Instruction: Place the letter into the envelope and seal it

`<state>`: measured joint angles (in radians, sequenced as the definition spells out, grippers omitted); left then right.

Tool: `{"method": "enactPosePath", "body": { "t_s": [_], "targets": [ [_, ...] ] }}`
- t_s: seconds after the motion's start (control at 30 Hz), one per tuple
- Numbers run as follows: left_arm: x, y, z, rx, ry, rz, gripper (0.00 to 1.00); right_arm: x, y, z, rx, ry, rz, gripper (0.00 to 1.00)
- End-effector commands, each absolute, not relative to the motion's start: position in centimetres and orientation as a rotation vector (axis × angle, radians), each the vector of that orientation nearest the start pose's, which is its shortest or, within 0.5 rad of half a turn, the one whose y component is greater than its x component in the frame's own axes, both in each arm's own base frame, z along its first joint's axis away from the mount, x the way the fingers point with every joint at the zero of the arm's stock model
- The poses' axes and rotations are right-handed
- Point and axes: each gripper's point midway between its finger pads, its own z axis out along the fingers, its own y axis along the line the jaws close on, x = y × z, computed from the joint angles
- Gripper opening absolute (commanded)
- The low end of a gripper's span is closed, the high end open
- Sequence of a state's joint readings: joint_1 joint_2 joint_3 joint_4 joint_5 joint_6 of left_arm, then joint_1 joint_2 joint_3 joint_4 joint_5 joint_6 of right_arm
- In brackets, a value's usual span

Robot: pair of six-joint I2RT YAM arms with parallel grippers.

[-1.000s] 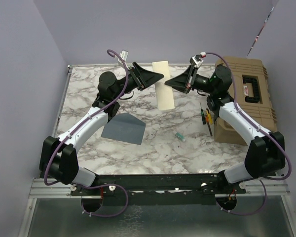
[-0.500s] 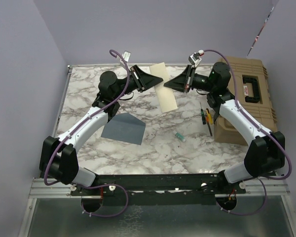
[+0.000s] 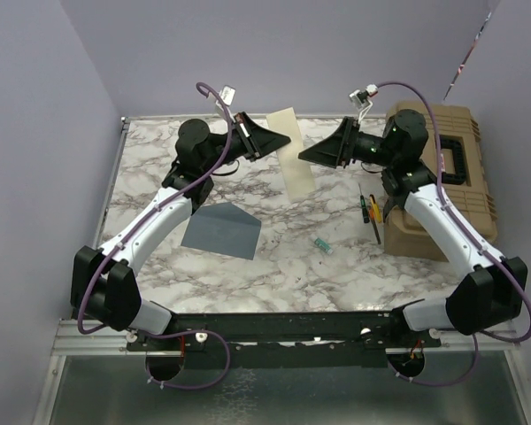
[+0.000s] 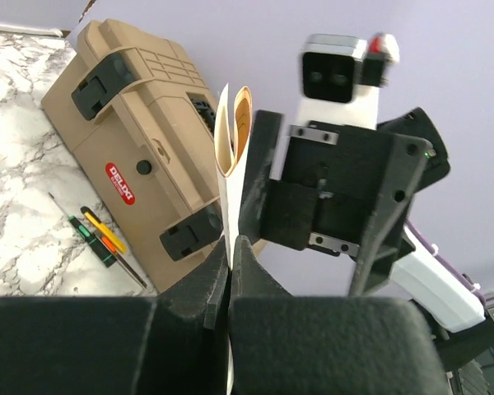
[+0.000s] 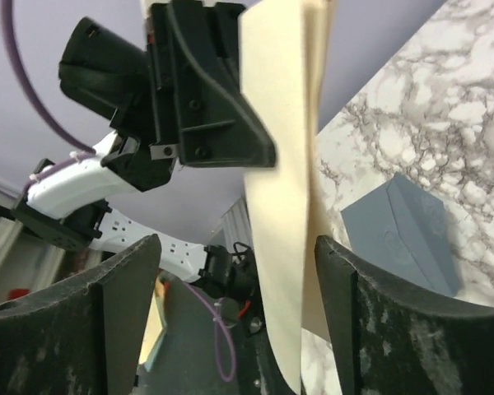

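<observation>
The tan letter hangs folded in the air above the far side of the table, pinched at its edge by my left gripper, which is shut on it. In the left wrist view the letter rises from the closed fingertips of the left gripper. My right gripper faces it, open; in its own view the letter stands between the spread fingers of the right gripper. The blue-grey envelope lies flat on the marble, also seen as the envelope past the letter.
A tan toolbox stands at the right side of the table, with screwdrivers lying beside it. A small teal object lies near the middle. Purple walls close off the back and the sides.
My left gripper has closed on the letter. The right gripper has opened, let go of it and drawn back slightly to the right. The letter now hangs tilted from the left gripper alone.
</observation>
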<state>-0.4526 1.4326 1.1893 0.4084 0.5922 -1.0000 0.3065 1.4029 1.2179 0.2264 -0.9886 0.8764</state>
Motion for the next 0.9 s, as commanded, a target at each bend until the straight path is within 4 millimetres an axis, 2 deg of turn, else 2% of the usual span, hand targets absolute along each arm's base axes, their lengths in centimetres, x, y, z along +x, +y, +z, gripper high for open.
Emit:
{"method": "enactPosePath", "body": {
  "t_s": [0.0,0.13,0.27,0.33,0.5,0.57,0.6,0.7,0.73,0.87],
  "targets": [
    [32.8,-30.3,41.0,0.179,1.595,-1.577,0.00,29.8,26.2,37.1,-0.539,1.675,1.472,0.83],
    [32.1,-30.4,42.0,0.210,1.582,-1.612,0.00,30.3,26.4,35.9,-0.527,1.680,1.481,0.88],
    [31.9,-30.4,42.8,0.209,1.561,-1.638,0.00,29.8,27.9,35.6,-0.573,1.698,1.583,0.88],
    [31.8,-30.5,43.5,0.208,1.531,-1.671,0.00,29.3,28.2,35.9,-0.571,1.680,1.658,0.83],
    [31.9,-30.6,44.9,0.216,1.493,-1.691,0.00,28.0,28.2,36.3,-0.602,1.620,1.763,0.62],
    [31.8,-30.6,45.2,0.215,1.483,-1.693,0.00,27.7,28.2,36.1,-0.633,1.618,1.765,0.59],
    [31.7,-30.6,45.3,0.215,1.482,-1.696,0.00,27.6,28.2,35.9,-0.643,1.621,1.764,0.60],
    [31.6,-30.5,45.5,0.217,1.482,-1.705,0.00,28.1,28.1,35.7,-0.650,1.634,1.685,0.80],
    [31.5,-30.4,45.6,0.215,1.481,-1.707,0.00,28.6,28.0,35.6,-0.640,1.644,1.638,0.83],
    [31.8,-29.7,45.9,0.189,1.475,-1.698,0.00,29.6,27.2,36.9,-0.566,1.611,1.487,0.87]
  ]
}}
